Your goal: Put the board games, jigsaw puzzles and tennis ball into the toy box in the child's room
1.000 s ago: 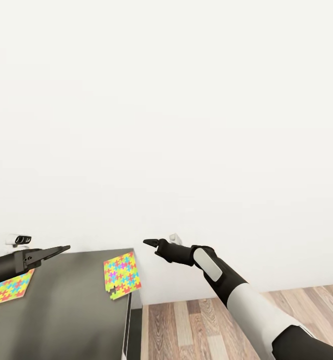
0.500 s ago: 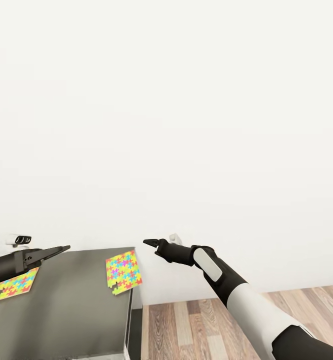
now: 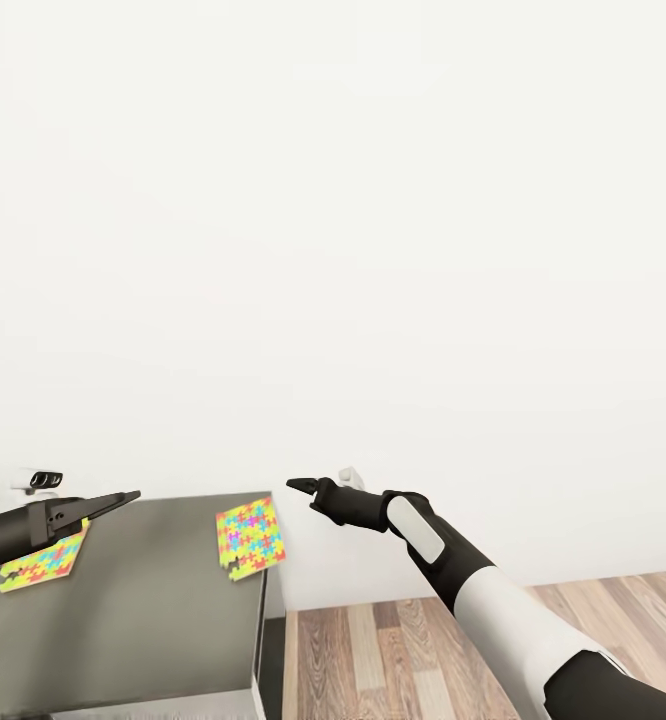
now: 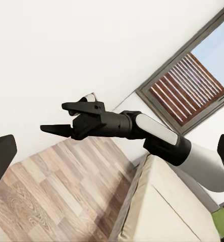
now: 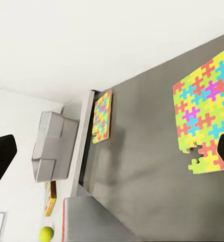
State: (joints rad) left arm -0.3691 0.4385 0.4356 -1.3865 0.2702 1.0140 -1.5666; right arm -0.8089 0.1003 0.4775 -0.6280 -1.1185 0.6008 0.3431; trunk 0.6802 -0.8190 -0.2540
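Jigsaw puzzles now higher in view.

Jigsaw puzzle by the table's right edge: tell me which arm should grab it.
Probably the right. The right gripper hangs just beyond the table edge, close beside that jigsaw puzzle. The left gripper sits above the other puzzle at the far side. Both hold nothing.

The left gripper overlaps one corner of the far jigsaw puzzle. The table runs off the head view's lower edge (and its left edge too).
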